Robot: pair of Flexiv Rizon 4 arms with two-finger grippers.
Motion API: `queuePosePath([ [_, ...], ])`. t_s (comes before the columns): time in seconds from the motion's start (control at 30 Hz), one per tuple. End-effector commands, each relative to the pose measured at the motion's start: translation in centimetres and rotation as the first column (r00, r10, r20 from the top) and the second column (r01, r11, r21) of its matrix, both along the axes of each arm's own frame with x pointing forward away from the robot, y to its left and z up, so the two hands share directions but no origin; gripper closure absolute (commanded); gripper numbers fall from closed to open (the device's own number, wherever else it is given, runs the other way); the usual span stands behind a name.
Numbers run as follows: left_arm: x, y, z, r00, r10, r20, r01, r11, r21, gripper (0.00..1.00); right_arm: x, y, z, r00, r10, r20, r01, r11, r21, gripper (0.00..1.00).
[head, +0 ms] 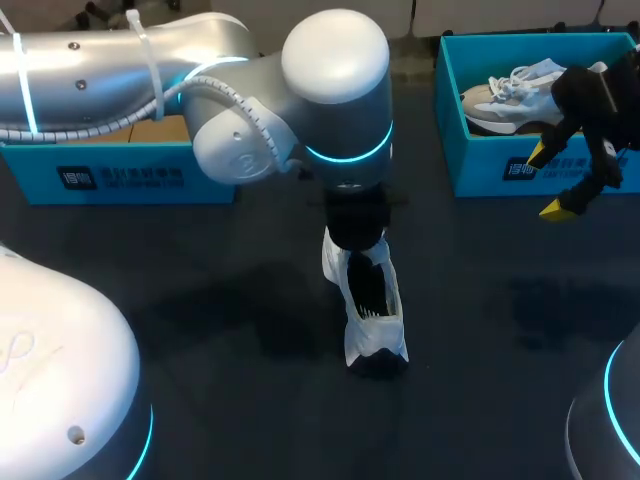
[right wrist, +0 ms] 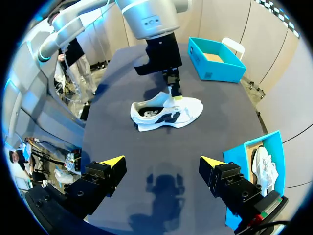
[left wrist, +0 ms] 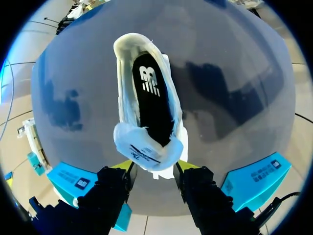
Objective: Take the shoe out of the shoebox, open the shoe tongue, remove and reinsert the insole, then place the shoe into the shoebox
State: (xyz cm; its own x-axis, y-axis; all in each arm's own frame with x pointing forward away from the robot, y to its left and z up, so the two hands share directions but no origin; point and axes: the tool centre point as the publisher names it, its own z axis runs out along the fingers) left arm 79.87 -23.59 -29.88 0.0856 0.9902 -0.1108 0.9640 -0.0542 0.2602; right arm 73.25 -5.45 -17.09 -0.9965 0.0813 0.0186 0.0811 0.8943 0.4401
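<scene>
A white sneaker [head: 368, 305] with a black insole [left wrist: 151, 100] stands upright on the dark table, heel toward me. My left arm reaches in to the middle, and its gripper [left wrist: 155, 166] comes down over the shoe's front. Its yellow fingertips [left wrist: 128, 165] press against both sides of the raised white tongue [left wrist: 146, 152]. The right wrist view shows that finger on top of the sneaker [right wrist: 166, 113]. My right gripper [head: 548, 182] hangs open in front of the right-hand box, holding nothing [right wrist: 160, 162].
A teal shoebox [head: 120, 178] stands at the back left, partly behind my left arm. A second teal box [head: 452, 120] at the back right holds another pale sneaker [head: 505, 95]. Bare table lies between my right gripper and the shoe.
</scene>
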Motion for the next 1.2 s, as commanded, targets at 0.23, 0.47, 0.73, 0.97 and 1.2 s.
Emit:
queuePosePath([
  [0.23,-2.0,0.1,0.1,1.0,-0.012,-0.014,0.012,1.0,0.0,0.51,0.1,0.1,0.0,1.0,0.0,-0.003,0.0,1.0,-0.003,0.0],
  [0.47,-3.6,-0.6,-0.4,1.0,0.0,-0.009,0.0,1.0,0.002,0.52,0.1,0.1,0.0,1.0,0.0,-0.003,0.0,1.0,-0.003,0.0],
  [0.73,-5.0,-1.3,-0.9,1.0,-0.002,-0.028,0.002,1.0,0.004,0.52,0.1,0.1,0.0,1.0,0.0,-0.003,0.0,1.0,-0.003,0.0],
  [0.97,-6.9,-1.1,-1.4,0.998,0.014,-0.054,-0.013,1.0,0.017,0.51,0.1,0.1,0.0,1.0,0.0,-0.003,0.0,1.0,-0.003,0.0],
  [1.2,-7.4,-0.3,-1.1,0.997,0.056,-0.06,-0.056,0.998,0.0,0.49,0.1,0.1,0.0,1.0,0.0,-0.003,0.0,1.0,-0.003,0.0],
])
